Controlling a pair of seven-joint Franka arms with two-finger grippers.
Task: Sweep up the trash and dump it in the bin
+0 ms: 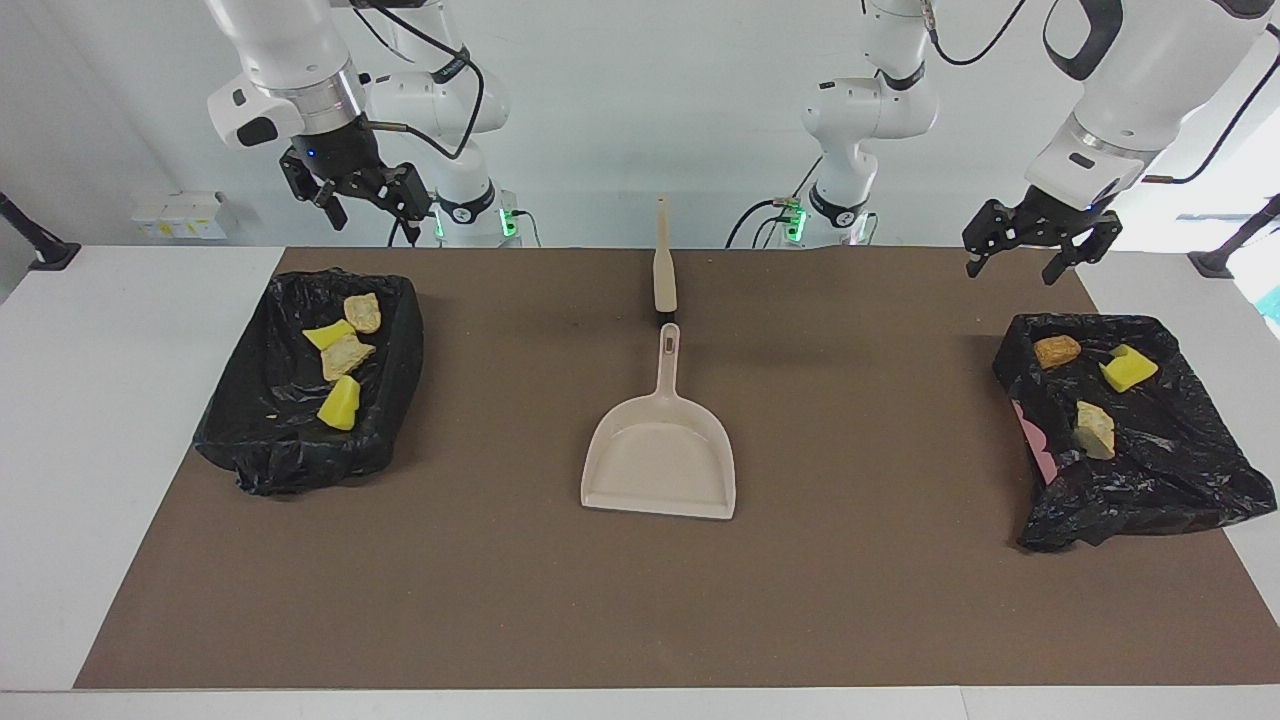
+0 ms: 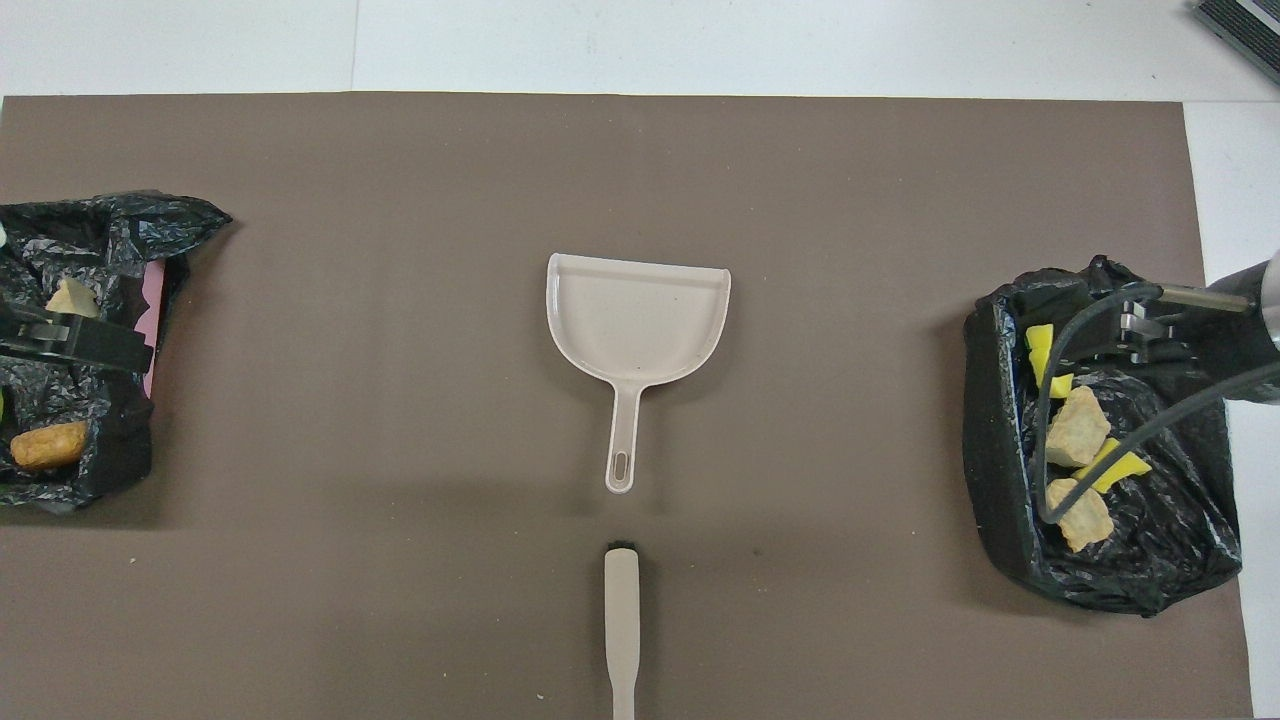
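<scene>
dustpan (image 1: 660, 455): smooth beige plastic, a little shiny
brush handle (image 1: 664, 280): smooth beige plastic, matt
mat (image 1: 640, 600): brown, matt, flat like thick paper or felt; which one cannot be told
tabletop (image 1: 110, 400): white and smooth
bin liners (image 1: 290, 440): thin black plastic, crinkled and shiny
trash (image 1: 340, 350): rough, matt lumps, spongy-looking, yellow, beige and orange-brown
arm shells (image 1: 290, 40): glossy white plastic
wrist ring (image 1: 325, 95): shiny metal
cables (image 2: 1120, 440): smooth black coating
</scene>
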